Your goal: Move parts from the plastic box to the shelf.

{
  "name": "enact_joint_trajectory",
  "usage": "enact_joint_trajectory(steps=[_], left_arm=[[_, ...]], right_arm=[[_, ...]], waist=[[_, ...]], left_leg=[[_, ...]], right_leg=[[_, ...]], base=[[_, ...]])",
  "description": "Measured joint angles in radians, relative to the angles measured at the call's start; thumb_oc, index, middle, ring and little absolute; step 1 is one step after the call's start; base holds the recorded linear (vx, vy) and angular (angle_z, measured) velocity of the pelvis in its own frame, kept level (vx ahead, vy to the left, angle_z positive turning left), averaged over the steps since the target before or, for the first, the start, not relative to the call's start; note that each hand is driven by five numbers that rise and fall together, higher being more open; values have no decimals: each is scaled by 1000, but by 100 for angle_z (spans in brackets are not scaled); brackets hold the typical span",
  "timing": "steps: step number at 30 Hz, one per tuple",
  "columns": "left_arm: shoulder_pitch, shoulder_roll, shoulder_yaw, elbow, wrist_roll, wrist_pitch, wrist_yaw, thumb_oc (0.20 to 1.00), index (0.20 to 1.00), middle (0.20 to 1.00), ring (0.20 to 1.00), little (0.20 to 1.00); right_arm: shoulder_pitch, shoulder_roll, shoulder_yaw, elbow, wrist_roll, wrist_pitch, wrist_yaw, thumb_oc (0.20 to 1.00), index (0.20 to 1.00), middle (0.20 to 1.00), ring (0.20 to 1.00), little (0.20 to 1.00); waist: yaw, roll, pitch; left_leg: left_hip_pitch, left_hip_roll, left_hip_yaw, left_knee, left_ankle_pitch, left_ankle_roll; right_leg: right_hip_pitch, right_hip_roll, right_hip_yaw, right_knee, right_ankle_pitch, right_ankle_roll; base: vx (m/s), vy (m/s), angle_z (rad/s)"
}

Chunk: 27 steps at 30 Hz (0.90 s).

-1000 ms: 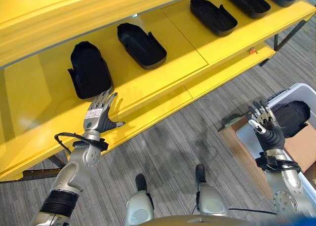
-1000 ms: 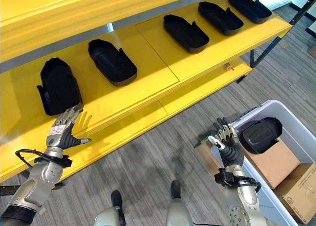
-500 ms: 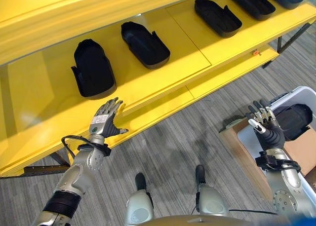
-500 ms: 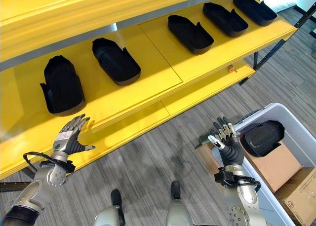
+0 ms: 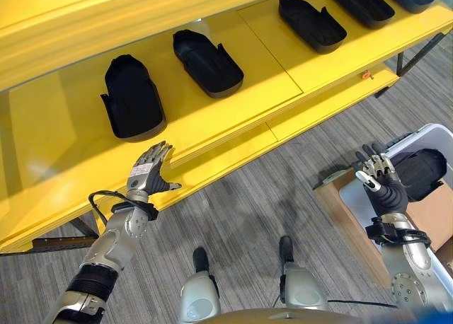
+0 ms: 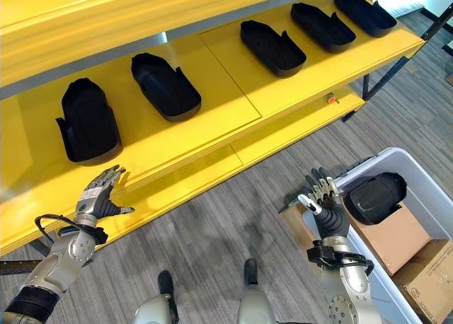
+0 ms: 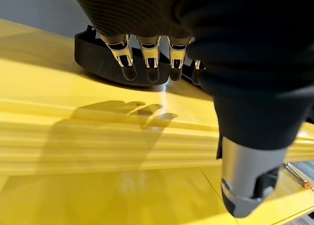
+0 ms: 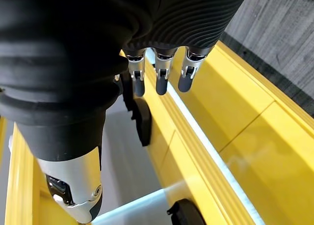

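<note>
Left hand (image 5: 147,174) lowered off shelf (image 5: 233,119) edge, fingers spread; right hand (image 5: 382,186) still, open, empty.

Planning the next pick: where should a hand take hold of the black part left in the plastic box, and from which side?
Judging by its pose, grip the black part across its rounded upper shell, coming from above. It lies inside the plastic box beside a cardboard piece, so the sides look walled in. The right hand is nearest.
</note>
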Motion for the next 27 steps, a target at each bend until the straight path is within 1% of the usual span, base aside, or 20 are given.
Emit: enact_joint_trajectory(steps=[6,11,15,18,23,27], left_arm=[[-55,6,-19,84,-29,3,-22,1000,1000,1000,1000,1000],[-112,21,-55,150,-44,15,-24,1000,1000,1000,1000,1000],[-147,31,-64,195,-46,20,-24,1000,1000,1000,1000,1000],[-173,33,-64,202,-47,27,-23,1000,1000,1000,1000,1000],[-197,37,-69,220,-47,30,-18,1000,1000,1000,1000,1000],[-245,63,-87,261,-48,40,-19,1000,1000,1000,1000,1000]], right_arm=[[1,0,0,0,0,0,2,1000,1000,1000,1000,1000],[-1,-1,1,0,0,0,3,1000,1000,1000,1000,1000],[-1,-2,1,0,0,0,3,1000,1000,1000,1000,1000],[-2,-2,2,0,0,0,3,1000,1000,1000,1000,1000],[-2,-5,1,0,0,0,3,1000,1000,1000,1000,1000],[-3,-5,3,-1,0,0,3,1000,1000,1000,1000,1000]], waist=[[-3,-1,1],[-4,-1,4],[-7,-1,7],[-6,-3,24],[-7,-6,26],[-9,-16,31]], left_leg=[[-13,0,-4,6,0,0],[-23,1,-5,16,0,0],[-24,1,-5,19,0,0],[-27,2,-5,23,0,0],[-42,3,-8,37,-2,2],[-45,4,-8,43,-2,2]], right_leg=[[-11,0,-2,6,0,0],[-22,0,-2,13,0,0],[-23,0,-1,16,0,0],[-29,0,1,26,-1,-1],[-38,0,1,33,-2,-2],[-40,0,1,35,-2,-3]], base=[[-2,3,2],[0,0,0],[0,0,0],[0,0,0],[0,0,0],[0,0,0]])
